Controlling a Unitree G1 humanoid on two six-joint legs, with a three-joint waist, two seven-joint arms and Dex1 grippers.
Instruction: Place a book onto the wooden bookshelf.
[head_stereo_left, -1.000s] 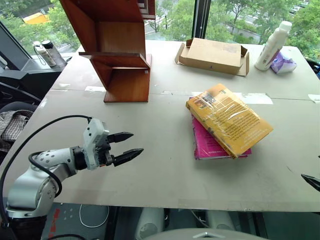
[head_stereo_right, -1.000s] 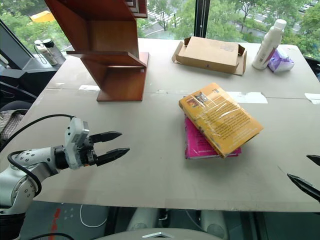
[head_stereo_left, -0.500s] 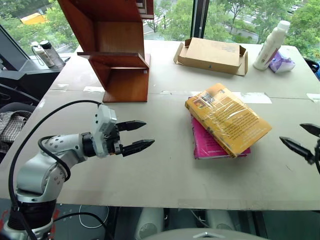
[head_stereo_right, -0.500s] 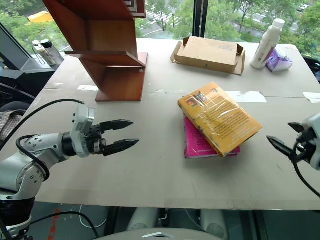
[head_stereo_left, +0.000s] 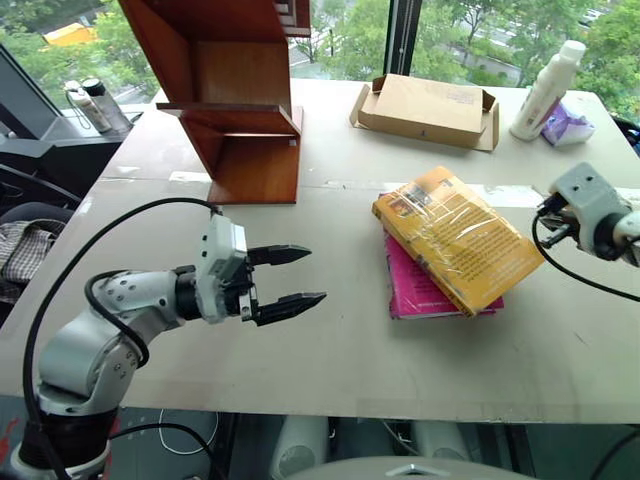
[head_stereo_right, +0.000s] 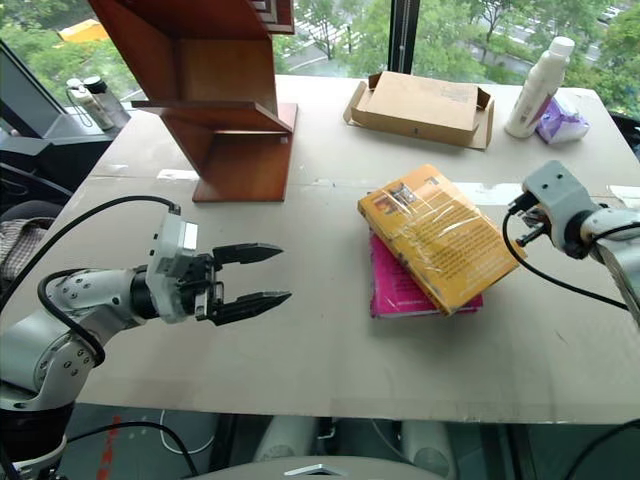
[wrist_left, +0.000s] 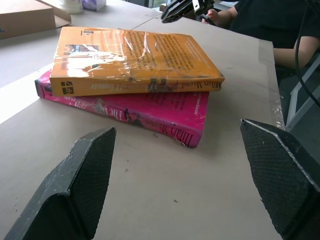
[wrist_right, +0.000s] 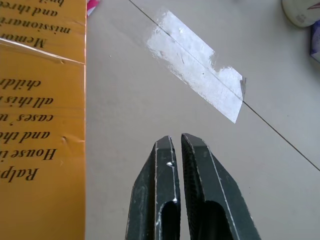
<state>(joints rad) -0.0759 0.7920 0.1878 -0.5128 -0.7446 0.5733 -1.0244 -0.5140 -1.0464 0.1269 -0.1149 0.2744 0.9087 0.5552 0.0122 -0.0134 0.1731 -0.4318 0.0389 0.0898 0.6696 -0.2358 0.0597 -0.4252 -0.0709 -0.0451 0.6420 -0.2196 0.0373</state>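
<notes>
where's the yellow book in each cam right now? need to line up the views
Left eye: the yellow book lies right of centre, atop the pink book.
Right eye: right of centre, same stack.
Left wrist: upper middle, past the open left hand.
Right wrist: along one edge, beside the shut right hand.
Shared landmark: the pink book under it.

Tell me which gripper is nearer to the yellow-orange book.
Right. The right gripper, fingers shut, hovers just off the book at its right edge, above the table. The left gripper, fingers open, is well off to the book's left.
</notes>
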